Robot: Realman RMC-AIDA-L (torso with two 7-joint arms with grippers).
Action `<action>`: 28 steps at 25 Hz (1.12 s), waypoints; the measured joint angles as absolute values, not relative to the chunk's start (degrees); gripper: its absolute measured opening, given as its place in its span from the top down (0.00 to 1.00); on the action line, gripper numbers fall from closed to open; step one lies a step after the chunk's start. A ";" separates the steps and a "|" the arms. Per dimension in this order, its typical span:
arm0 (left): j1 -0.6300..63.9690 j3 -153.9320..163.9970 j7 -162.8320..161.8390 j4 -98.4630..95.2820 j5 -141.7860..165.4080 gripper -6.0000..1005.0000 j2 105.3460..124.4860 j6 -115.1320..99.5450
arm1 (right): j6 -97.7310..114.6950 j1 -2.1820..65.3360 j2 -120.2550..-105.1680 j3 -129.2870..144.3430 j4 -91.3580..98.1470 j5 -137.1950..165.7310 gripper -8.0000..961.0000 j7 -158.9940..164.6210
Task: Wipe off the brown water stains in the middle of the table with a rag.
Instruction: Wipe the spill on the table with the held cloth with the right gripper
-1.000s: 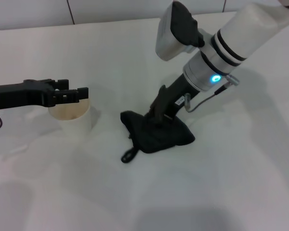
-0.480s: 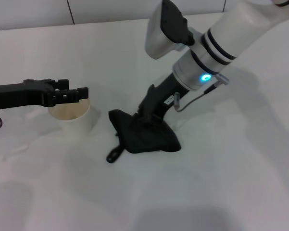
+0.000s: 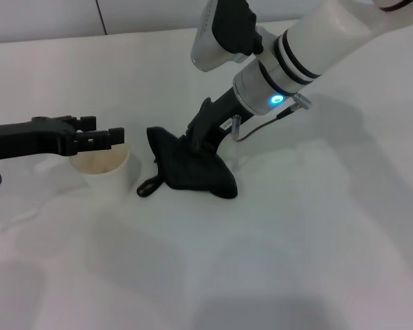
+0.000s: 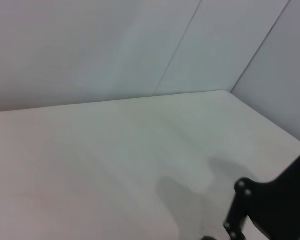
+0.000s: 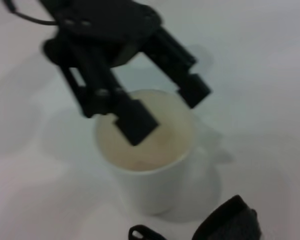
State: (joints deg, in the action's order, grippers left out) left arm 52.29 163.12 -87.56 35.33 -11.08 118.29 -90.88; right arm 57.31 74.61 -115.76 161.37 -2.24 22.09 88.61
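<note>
My right gripper (image 3: pixel 196 147) is shut on a black rag (image 3: pixel 192 173) and drags it along the white table (image 3: pixel 316 227), just right of a white cup (image 3: pixel 107 172). The rag's edge also shows in the right wrist view (image 5: pixel 229 225). No brown water stain shows anywhere on the bare table; whether one lies under the rag is hidden. My left gripper (image 3: pixel 108 135) hovers open and empty over the cup's mouth. The right wrist view shows it (image 5: pixel 165 109) with its two fingers spread above the cup (image 5: pixel 150 185).
The cup stands at the table's left, a little way from the rag's loop end (image 3: pixel 146 187). A white wall with panel seams (image 3: pixel 99 15) runs along the table's far edge. The left wrist view shows bare table (image 4: pixel 90 150) and wall, and a black bit of gripper.
My right gripper has dragged the rag to the left and slightly away from me, closer to the cup. The left arm has not moved.
</note>
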 joint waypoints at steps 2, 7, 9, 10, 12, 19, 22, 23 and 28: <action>52.25 163.12 -87.56 35.34 -11.08 0.13 118.28 -90.88 | 55.94 74.43 -115.75 161.25 -2.22 21.51 0.87 88.62; 52.33 163.12 -87.54 35.33 -11.08 0.13 118.18 -90.88 | 53.06 74.22 -115.78 160.67 -2.13 19.74 0.87 88.61; 52.38 163.12 -87.53 35.33 -11.08 0.13 118.16 -90.88 | 52.49 74.21 -115.72 160.67 -2.11 18.69 0.87 88.61; 52.43 163.12 -87.53 35.33 -11.08 0.13 118.15 -90.88 | 52.08 74.20 -115.68 160.67 -2.10 18.08 0.87 88.61; 52.49 163.12 -87.53 35.34 -11.08 0.13 118.14 -90.88 | 51.22 74.16 -115.65 160.66 -2.10 17.33 0.87 88.61; 52.72 163.12 -87.58 35.42 -11.08 0.13 118.09 -90.76 | 48.34 73.76 -115.73 161.16 -0.59 17.07 0.87 86.90; 52.79 163.12 -87.64 35.42 -11.08 0.13 118.06 -90.34 | 47.24 72.99 -115.68 160.28 0.29 16.38 0.87 84.64; 52.81 163.12 -87.64 35.42 -11.08 0.13 118.07 -90.32 | 46.72 72.71 -115.66 159.82 0.59 16.11 0.87 84.05; 52.82 163.12 -87.52 35.39 -11.07 0.13 118.08 -90.24 | 43.74 72.18 -115.65 158.38 0.90 15.90 0.87 83.34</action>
State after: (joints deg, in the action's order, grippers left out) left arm 52.82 163.12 -87.52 35.39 -11.07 118.08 -90.24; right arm 43.74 72.18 -115.65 158.38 0.90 15.90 83.34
